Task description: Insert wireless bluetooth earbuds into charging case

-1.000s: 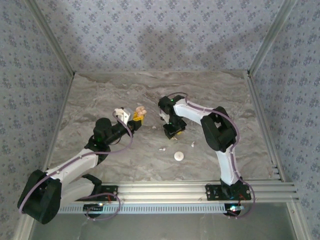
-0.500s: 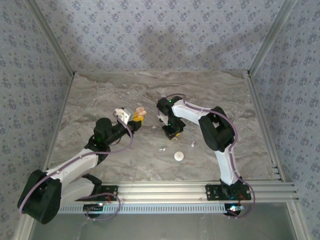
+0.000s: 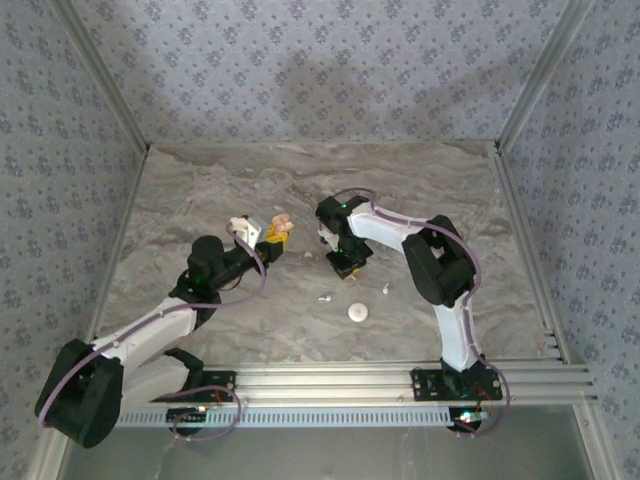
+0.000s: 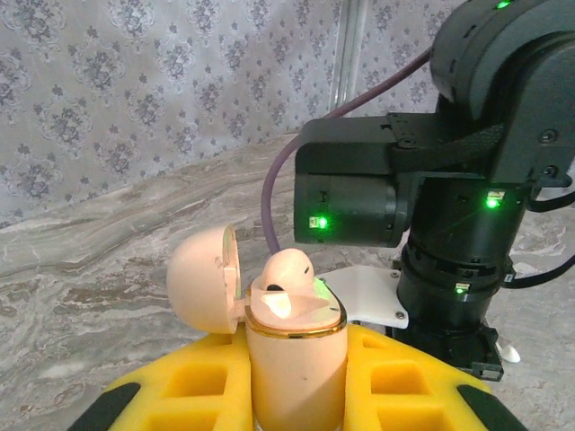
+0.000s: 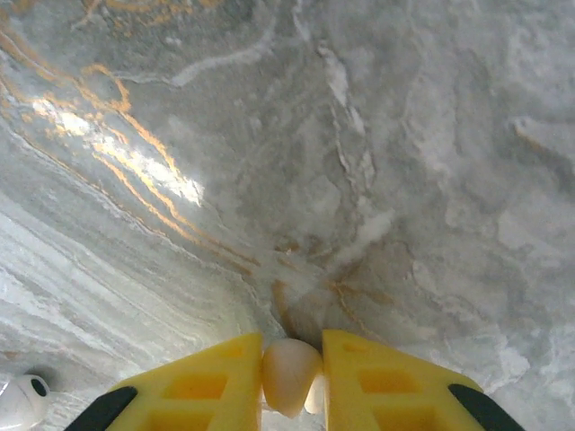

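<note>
The left gripper (image 3: 273,236) is clamped on a glossy, peach-coloured, egg-shaped charging case (image 4: 295,359). It holds the case upright between yellow fingers, with the hinged lid (image 4: 202,280) swung open to the left. A pale seated earbud (image 4: 286,269) rests in the case's mouth. The right gripper (image 3: 347,264), low over the grey veined marble table (image 5: 386,135), pinches a small cream earbud (image 5: 289,366). A tiny white loose piece (image 3: 324,298), a second white piece (image 3: 386,290) and a round white disc (image 3: 358,312) lie nearby.

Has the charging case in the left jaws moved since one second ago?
No. The charging case keeps its place relative to the white disc.
</note>
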You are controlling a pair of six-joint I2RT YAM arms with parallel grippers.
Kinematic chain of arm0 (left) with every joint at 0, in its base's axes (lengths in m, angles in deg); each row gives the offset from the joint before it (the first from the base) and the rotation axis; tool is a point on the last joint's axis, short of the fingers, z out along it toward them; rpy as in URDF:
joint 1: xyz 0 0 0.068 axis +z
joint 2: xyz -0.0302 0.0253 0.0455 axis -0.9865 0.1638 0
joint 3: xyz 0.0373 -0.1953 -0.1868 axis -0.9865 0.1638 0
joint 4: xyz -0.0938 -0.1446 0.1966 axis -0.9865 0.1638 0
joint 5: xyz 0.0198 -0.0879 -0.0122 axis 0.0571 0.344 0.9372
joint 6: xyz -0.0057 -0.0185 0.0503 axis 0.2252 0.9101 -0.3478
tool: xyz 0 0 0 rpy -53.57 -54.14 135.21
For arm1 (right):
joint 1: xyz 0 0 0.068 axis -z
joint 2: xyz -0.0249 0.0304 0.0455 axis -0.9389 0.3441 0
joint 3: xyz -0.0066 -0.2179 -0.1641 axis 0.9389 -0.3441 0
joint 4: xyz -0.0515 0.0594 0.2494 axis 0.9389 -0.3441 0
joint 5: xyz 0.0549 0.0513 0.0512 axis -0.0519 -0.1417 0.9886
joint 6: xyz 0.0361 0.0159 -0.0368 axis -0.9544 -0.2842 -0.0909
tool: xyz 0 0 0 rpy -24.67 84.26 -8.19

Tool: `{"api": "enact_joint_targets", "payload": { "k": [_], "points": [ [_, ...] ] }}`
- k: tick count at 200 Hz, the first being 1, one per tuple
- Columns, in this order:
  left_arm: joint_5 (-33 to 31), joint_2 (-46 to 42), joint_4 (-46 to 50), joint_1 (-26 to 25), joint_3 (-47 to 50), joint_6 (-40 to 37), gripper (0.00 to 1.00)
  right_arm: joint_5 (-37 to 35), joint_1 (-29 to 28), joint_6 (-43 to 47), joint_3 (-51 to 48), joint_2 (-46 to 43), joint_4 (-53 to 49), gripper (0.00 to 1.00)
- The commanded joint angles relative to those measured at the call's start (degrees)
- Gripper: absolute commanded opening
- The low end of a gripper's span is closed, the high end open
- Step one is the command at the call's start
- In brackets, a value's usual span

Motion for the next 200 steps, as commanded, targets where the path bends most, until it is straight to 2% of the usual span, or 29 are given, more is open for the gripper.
{"api": "enact_joint_targets", "payload": {
  "k": [1,52,104,200],
  "points": [
    [1.58,2.02,-4.32,-0.50,-1.65,1.71,0.11,1.31,1.16,-5.25,-4.56,-7.37,6.45,0.24],
    [2.48,9.03,-10.76,-3.43,-4.33,2.76,0.11,6.98,6.82,-12.77,-20.23,-27.10,28.45,0.24],
    [5.59,16.77,-15.76,-5.76,-10.24,3.95,0.11,13.57,10.46,-15.15,-25.69,-41.67,39.30,0.24],
    [15.84,24.80,-24.43,-7.01,-17.64,5.13,0.11,23.23,11.59,-16.22,-24.31,-50.77,48.95,0.25]
  ]
}}
